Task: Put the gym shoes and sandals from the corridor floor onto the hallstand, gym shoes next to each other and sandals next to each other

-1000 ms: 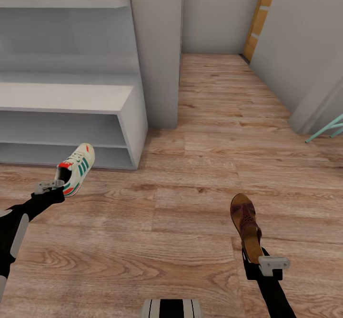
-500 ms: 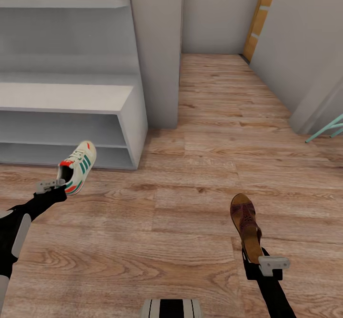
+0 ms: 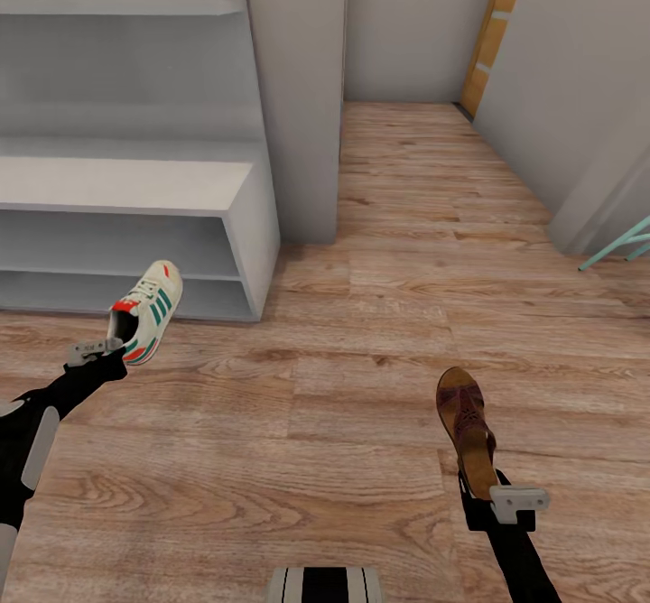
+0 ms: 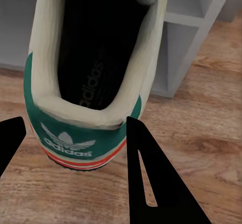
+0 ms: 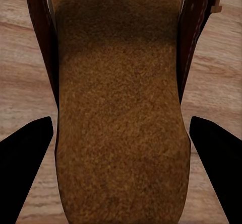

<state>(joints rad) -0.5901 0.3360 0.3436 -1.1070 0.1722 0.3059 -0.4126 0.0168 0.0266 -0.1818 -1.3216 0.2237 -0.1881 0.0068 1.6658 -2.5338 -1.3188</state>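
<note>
Change: the left gripper [image 3: 106,347] has carried the gym shoe [image 3: 144,311] a little higher and closer to the hallstand [image 3: 135,174] than a second ago; the right arm and its sandal [image 3: 468,430] have not shifted; the camera is steady
Gym shoe, heading: long axis runs from the heel at the gripper up and away to the toe, which points toward the hallstand's lower shelf opening, slanted slightly to the right in the head view
Gym shoe, place: held above the corridor floor [image 3: 361,377], just in front of the hallstand's right end, its toe overlapping the lower tier in the head view
Left gripper jaws: closed on the shoe's heel; in the left wrist view the dark fingers [image 4: 154,183] flank the heel [image 4: 83,133]
Sandal, heading: long axis runs nearly straight away from the robot, toe end farthest, heel at the right gripper [image 3: 492,504]
Right gripper jaws: set either side of the sandal's heel end [image 5: 121,133], holding it; the fingers [image 5: 217,158] sit at both edges of the sole
Surroundings: a grey wall panel [image 3: 298,88] stands right of the hallstand; the corridor runs on beyond it; a teal frame [image 3: 623,246] shows at the right edge
In the way: bare floor lies between shoe and shelf
Looks: cream shoe, green stripes, red-orange patches, dark lining with printed logo; brown strapped sandal, tan grainy footbed
</note>
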